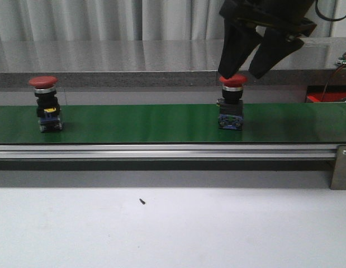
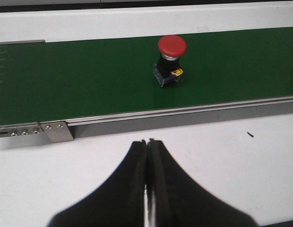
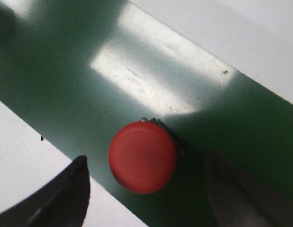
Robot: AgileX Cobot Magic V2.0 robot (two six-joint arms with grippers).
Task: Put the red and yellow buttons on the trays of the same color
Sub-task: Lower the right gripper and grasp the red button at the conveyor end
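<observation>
Right gripper (image 1: 241,74), fingers spread wide and empty, straddles the red button (image 1: 232,81) on the green belt (image 1: 139,123); grasp step requires lowering, then closing

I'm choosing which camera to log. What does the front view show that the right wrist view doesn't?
Only the front view: a second red button farther left on the green belt, and the belt's metal rail.
Only the right wrist view: the button cap from above, between the open right tool's fingers.
Both: the red button under the right tool and the belt.
</observation>
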